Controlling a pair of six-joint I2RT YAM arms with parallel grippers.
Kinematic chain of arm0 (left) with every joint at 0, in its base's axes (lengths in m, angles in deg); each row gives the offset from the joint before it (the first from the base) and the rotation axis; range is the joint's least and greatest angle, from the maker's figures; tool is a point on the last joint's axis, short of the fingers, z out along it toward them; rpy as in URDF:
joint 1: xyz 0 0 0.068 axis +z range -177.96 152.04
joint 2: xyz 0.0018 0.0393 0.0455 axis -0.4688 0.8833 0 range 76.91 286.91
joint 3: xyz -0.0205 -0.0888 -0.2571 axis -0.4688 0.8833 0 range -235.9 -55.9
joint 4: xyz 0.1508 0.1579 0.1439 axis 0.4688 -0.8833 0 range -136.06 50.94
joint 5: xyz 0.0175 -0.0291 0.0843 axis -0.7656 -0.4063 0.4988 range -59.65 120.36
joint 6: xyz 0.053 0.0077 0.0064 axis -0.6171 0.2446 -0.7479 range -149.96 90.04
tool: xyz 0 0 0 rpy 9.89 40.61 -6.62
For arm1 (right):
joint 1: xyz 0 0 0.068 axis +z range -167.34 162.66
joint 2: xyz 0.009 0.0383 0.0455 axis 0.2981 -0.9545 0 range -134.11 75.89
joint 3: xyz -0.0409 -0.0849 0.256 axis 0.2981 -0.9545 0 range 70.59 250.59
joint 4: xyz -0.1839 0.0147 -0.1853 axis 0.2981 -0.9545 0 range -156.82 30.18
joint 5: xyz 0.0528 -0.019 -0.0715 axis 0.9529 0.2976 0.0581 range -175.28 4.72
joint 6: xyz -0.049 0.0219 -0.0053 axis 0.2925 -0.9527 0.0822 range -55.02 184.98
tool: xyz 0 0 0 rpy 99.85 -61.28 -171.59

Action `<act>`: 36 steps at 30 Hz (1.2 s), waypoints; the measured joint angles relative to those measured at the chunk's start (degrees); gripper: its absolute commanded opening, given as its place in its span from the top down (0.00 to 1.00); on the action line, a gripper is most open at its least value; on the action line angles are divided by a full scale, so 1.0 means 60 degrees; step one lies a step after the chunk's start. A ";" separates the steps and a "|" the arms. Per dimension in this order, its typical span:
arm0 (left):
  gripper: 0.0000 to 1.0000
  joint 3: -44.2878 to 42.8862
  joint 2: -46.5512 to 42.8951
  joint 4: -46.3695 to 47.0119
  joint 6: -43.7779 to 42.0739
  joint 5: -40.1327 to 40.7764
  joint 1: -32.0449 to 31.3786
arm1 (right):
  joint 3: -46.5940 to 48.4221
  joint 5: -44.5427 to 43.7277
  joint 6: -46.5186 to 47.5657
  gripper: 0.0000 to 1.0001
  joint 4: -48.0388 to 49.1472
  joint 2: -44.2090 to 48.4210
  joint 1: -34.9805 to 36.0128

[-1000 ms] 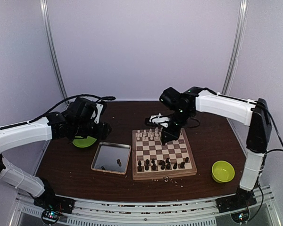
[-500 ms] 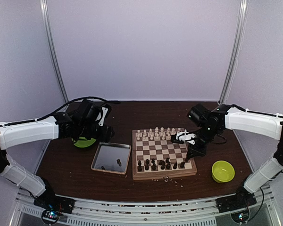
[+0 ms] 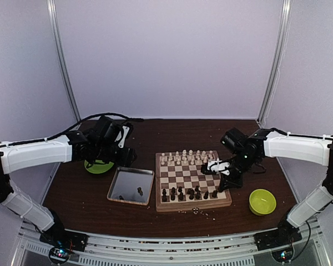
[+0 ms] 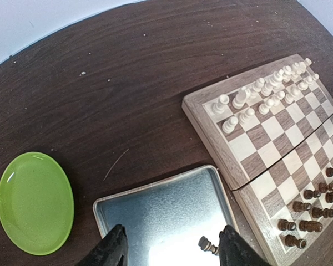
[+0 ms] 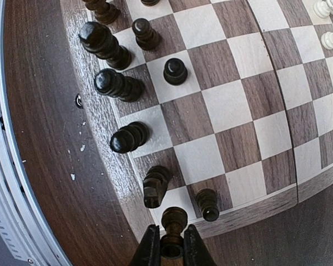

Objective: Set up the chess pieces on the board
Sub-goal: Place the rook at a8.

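1. The right arm's fingers point(image 5: 151, 250) are pinching a dark chess piece point(image 5: 173, 220) in a narrow grip. They are hanging it over the board point(image 3: 172, 206) near its 4 o'clock corner, close to the border.
2. This looks like the set-down. The piece should be going straight down, upright, onto a free corner square. The fingers should be opening only once its base is resting, because neighbouring dark chessmen point(image 5: 155, 187) are standing just beside it.
3. The left arm's fingers point(image 4: 112, 250) are standing wide with nothing between them, hovering over the tray point(image 4: 155, 213), where two spare dark pieces are lying.
4. A second ago the right arm was reaching over the board's 12 o'clock edge by the cream chessmen point(image 3: 186, 157). It has since swung round to the near-right side, and the left arm has been creeping slightly toward the tray.
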 measured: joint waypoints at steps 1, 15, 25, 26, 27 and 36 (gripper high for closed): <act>0.43 -0.0004 0.0022 -0.0015 0.0007 0.0000 0.0000 | -0.0007 0.0025 0.0044 0.90 0.0015 -0.0029 0.0000; 0.43 -0.0171 0.0204 -0.0226 0.0018 0.0000 0.0000 | -0.0397 0.0066 0.0321 0.88 0.0317 -0.0379 0.0011; 0.44 -0.0171 0.0240 -0.0237 0.0036 0.0000 0.0000 | -0.0397 0.0051 0.0386 0.80 0.0452 -0.0535 0.0055; 0.43 -0.0171 0.0240 -0.0240 0.0036 0.0000 0.0000 | -0.0397 0.0047 0.0397 0.79 0.0448 -0.0539 0.0058; 0.44 -0.0171 0.0240 -0.0251 0.0036 0.0000 0.0000 | -0.0397 0.0044 0.0404 0.78 0.0433 -0.0539 0.0062; 0.45 -0.0215 0.0244 -0.0634 0.0087 0.0015 0.0000 | -0.0280 0.0076 0.0499 0.70 -0.0291 0.0113 0.0062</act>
